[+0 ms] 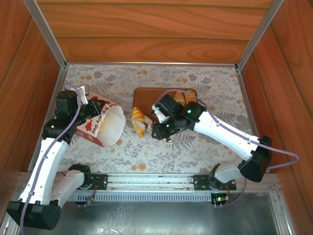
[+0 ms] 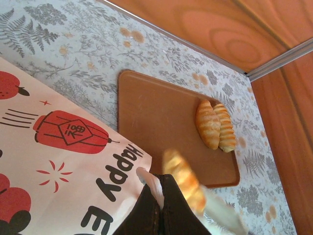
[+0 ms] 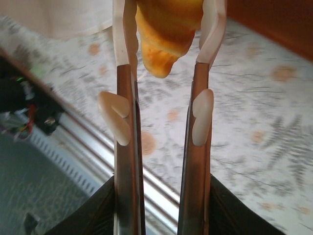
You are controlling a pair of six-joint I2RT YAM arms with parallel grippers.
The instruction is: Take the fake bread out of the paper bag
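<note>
Aloft — croissant (image 3: 165, 36) in right pincer (image 3: 168, 19)

Place: a robot manipulation test cell, lab-like rather than a home or a shop.
Enclosure: wood-grain panels (image 1: 146, 29) close in three sides, framed by bare aluminium posts (image 1: 49, 34).
Work surface: a table under a fern-and-flower printed cloth (image 1: 210, 83).
Machinery: left arm (image 1: 46, 156) and right arm (image 1: 225, 132) bolted to a metal rail (image 1: 151, 182) at the near edge, with purple cables (image 1: 286, 152) looping off them.
Foreground: dull sheet metal (image 1: 161, 218) just in front of the rail.
Props: fake bread (image 2: 208, 125), a brown tray (image 1: 146, 98) and a printed paper bag (image 1: 98, 125).
</note>
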